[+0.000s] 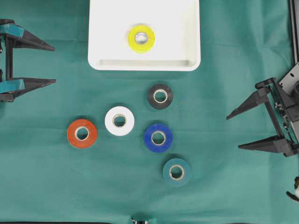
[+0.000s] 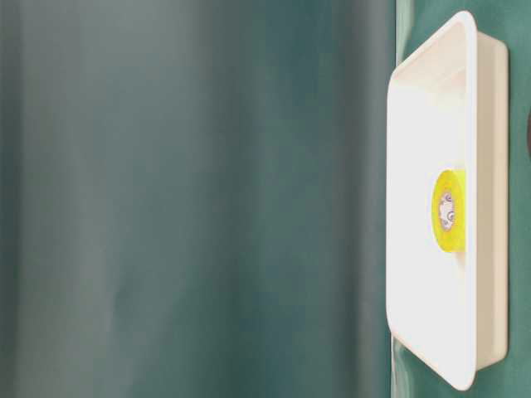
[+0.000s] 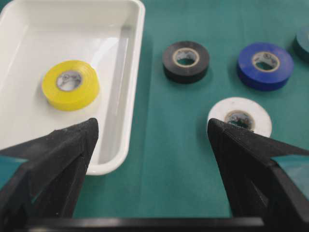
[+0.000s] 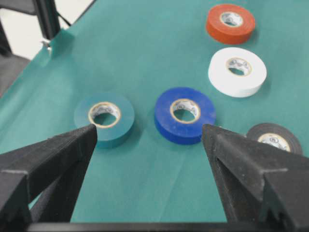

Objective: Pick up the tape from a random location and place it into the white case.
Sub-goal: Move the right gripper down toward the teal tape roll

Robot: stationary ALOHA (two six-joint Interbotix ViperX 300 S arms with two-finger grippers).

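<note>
The white case (image 1: 140,64) lies at the top middle with a yellow tape (image 1: 141,38) flat inside it. On the green cloth below lie black (image 1: 160,96), white (image 1: 119,121), red (image 1: 82,133), blue (image 1: 158,137) and teal (image 1: 176,171) tape rolls. My left gripper (image 1: 54,65) stands open at the far left edge, level with the case's front rim and well away from every roll. At the right edge my right gripper (image 1: 233,132) is open too, empty, facing the blue roll (image 4: 185,114) and the teal roll (image 4: 104,118).
Green cloth covers the whole table. In the left wrist view the case's rim (image 3: 126,140) is just ahead on the left and the white roll (image 3: 240,116) on the right. The table-level view shows the case (image 2: 489,207) side-on.
</note>
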